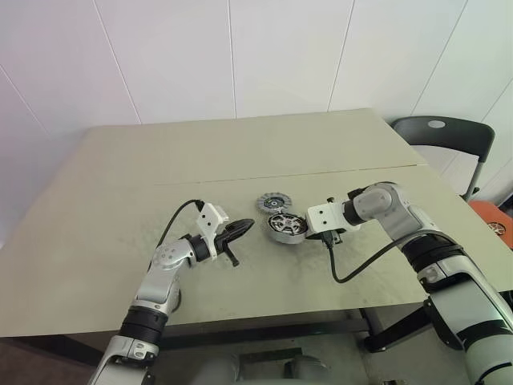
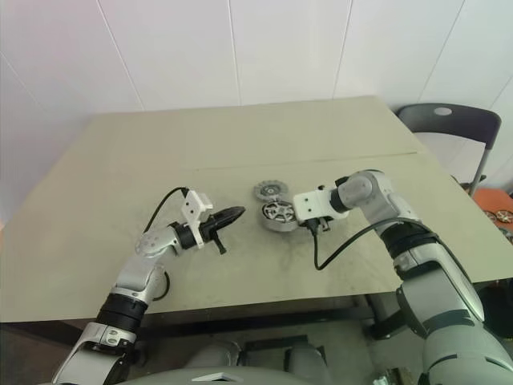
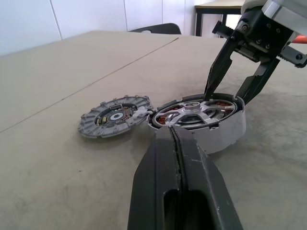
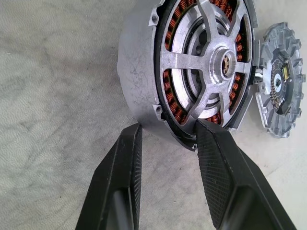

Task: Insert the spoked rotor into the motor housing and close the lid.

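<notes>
The motor housing point(image 4: 136, 72) lies flat on the table near its middle. The spoked rotor point(image 4: 204, 62) sits inside it, silver spokes over copper windings. The lid point(image 3: 112, 115), a finned grey disc, lies flat on the table touching the housing's far side. My right gripper point(image 4: 168, 127) points steeply down at the housing's right rim, with one finger inside on the rotor's dark edge and the other against the outer wall. My left gripper point(image 1: 245, 226) is shut and empty. It lies level just left of the housing, tips point(image 3: 172, 133) aimed at it.
A beige table point(image 1: 120, 200) with a seam across its middle carries everything. A dark chair point(image 1: 445, 132) stands behind the back right corner, and an orange object point(image 1: 493, 220) sits past the right edge. A black cable point(image 1: 361, 269) hangs from my right wrist onto the table.
</notes>
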{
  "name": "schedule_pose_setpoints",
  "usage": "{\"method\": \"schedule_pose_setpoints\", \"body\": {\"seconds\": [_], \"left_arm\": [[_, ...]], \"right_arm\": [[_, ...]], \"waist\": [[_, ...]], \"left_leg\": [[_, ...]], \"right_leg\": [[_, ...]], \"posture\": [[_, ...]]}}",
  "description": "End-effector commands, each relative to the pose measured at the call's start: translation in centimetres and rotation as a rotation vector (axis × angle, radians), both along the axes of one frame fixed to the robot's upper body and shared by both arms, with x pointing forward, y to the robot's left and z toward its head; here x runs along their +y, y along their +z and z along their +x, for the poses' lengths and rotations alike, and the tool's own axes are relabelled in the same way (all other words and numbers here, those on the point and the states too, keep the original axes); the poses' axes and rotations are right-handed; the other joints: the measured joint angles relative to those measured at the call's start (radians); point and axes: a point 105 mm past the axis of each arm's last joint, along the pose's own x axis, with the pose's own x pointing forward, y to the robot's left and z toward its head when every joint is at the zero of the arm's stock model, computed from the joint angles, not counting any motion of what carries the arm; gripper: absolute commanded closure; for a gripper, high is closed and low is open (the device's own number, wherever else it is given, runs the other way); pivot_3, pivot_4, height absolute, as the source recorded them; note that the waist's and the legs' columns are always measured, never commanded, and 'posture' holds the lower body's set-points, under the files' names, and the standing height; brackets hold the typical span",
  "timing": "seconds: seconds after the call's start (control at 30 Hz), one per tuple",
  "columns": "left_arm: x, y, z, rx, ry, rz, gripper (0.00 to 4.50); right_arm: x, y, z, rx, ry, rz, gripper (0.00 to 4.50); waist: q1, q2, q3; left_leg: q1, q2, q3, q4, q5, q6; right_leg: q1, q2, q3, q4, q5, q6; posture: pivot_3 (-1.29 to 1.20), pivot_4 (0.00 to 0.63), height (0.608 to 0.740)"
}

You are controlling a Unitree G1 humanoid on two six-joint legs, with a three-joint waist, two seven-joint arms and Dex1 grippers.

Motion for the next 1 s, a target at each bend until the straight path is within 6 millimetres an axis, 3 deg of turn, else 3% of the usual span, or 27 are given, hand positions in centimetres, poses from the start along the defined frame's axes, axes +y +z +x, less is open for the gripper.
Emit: {"method": "schedule_pose_setpoints", "body": {"seconds": [0.03, 0.17, 0.33, 0.47, 0.6, 1.0], "left_arm": [[-0.3, 0.9, 0.3, -0.041, -0.004, 0.003, 4.50], [-0.3, 0.8, 0.4, -0.040, -0.004, 0.007, 4.50], [-0.3, 0.8, 0.5, -0.041, -0.003, 0.013, 4.50], [-0.3, 0.7, 0.5, -0.040, -0.003, 0.017, 4.50], [-0.3, 0.6, 0.6, -0.038, -0.002, 0.020, 4.50], [-0.6, 0.2, 0.5, -0.030, -0.002, 0.020, 4.50]], "right_arm": [[0.9, 0.7, -1.1, 0.046, 0.066, 0.034, 2.98], [0.9, 0.6, -1.9, 0.090, 0.076, 0.046, 2.98], [0.8, 0.7, -1.5, 0.067, 0.056, 0.042, 1.71], [0.7, 0.6, -1.6, 0.081, 0.055, 0.036, 0.36], [0.7, 0.5, -2.3, 0.121, 0.073, 0.037, 0.36], [0.9, 1.3, -1.2, 0.088, 0.082, 0.003, 0.36]], "waist": [[0.001, 0.000, 0.000], [0.002, 0.000, 0.000], [0.002, 0.000, 0.000], [0.001, 0.000, 0.000], [0.002, 0.000, 0.000], [0.001, 0.000, 0.000]], "left_leg": [[0.000, 0.000, 0.000, 0.000, 0.000, 0.000], [-0.001, 0.000, 0.000, -0.001, 0.000, 0.000], [-0.001, 0.000, 0.000, -0.001, 0.000, 0.000], [-0.001, 0.000, 0.000, 0.000, 0.000, 0.000], [-0.001, 0.000, 0.000, -0.001, 0.000, 0.000], [-0.002, 0.000, 0.000, 0.000, 0.000, 0.000]], "right_leg": [[0.000, 0.000, 0.000, 0.000, 0.000, 0.000], [-0.001, 0.000, 0.000, 0.000, 0.000, 0.000], [-0.001, 0.000, 0.000, -0.001, 0.000, 0.000], [-0.001, 0.000, 0.000, 0.000, 0.000, 0.000], [-0.001, 0.000, 0.000, -0.001, 0.000, 0.000], [-0.002, 0.000, 0.000, 0.000, 0.000, 0.000]], "posture": [[0.00, 0.000, 0.740], [0.00, 0.000, 0.740], [0.00, 0.000, 0.740], [0.00, 0.000, 0.740], [0.00, 0.000, 0.740], [0.00, 0.000, 0.740]]}}
